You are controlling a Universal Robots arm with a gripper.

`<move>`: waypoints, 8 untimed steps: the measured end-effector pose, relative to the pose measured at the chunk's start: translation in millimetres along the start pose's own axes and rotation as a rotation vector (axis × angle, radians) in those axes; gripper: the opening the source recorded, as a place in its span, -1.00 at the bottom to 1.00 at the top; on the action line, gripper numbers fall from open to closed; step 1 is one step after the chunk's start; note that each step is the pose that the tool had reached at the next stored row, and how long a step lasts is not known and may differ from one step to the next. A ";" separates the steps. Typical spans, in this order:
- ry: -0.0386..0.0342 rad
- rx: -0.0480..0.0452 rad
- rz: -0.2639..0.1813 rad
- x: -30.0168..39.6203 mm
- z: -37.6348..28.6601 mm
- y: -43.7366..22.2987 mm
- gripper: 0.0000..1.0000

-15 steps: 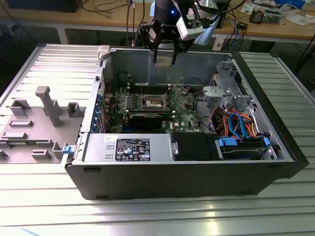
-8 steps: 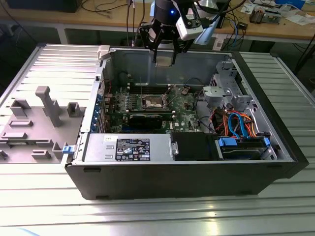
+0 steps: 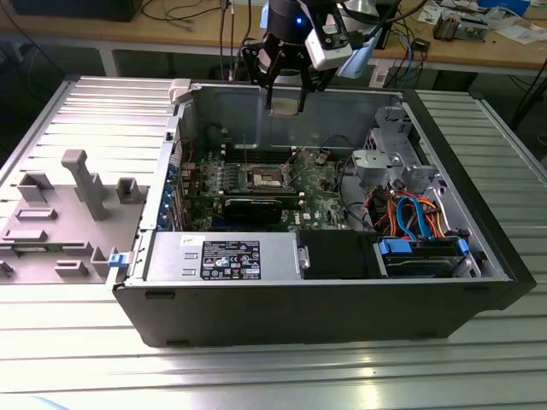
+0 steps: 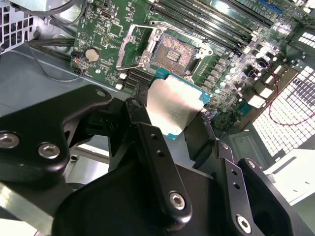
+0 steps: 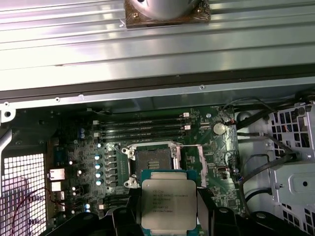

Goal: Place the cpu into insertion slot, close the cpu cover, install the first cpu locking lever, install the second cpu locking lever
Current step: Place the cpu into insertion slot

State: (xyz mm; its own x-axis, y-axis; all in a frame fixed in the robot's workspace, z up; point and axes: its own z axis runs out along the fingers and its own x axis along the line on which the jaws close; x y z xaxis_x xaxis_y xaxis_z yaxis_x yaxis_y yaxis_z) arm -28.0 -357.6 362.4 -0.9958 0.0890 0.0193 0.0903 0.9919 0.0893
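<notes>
The gripper (image 4: 173, 112) was clenched on the cpu (image 5: 168, 204), its black fingers (image 4: 147, 140) pressing two opposite edges of the chip, whose silver-grey top faced the wrist cameras. In the exterior view the held chip hung in the air over the open computer case (image 3: 299, 307), above the motherboard (image 3: 320, 184) and apart from it.

Below it, the insertion slot (image 4: 172, 53) lay bare, its dark centre showing, with nothing seated in it. The cpu cover (image 4: 130, 45) stood swung open at one side of the slot, so its window framed the green board rather than the socket.

Around the socket on the board sat long black memory slots (image 5: 140, 129) and a round coin battery (image 5: 219, 128).

The case lay on its side with the side panel off. Besides the board it held a labelled power supply (image 3: 226, 256) along the near wall. Toward the exterior view's right it held a drive bay (image 3: 423, 256) with blue and orange cables (image 3: 410, 213) looping above it.

The case rested on a ribbed metal table (image 3: 256, 376). A grey moulded fixture (image 3: 60, 213) lay on the table at the exterior view's left, outside the case.
</notes>
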 end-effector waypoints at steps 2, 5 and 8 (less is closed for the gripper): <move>-0.0007 -0.0001 0.008 0.0 0.0 0.0 0.08; -0.0015 -0.0003 0.017 0.0 0.0 0.0 0.08; -0.0023 -0.0006 0.026 0.0 0.1 0.0 0.08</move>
State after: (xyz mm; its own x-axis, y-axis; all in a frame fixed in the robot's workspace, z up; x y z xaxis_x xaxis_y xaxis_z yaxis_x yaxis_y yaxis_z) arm -28.1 -357.6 362.3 -0.9932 0.1144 0.0194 0.1157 0.9893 0.0894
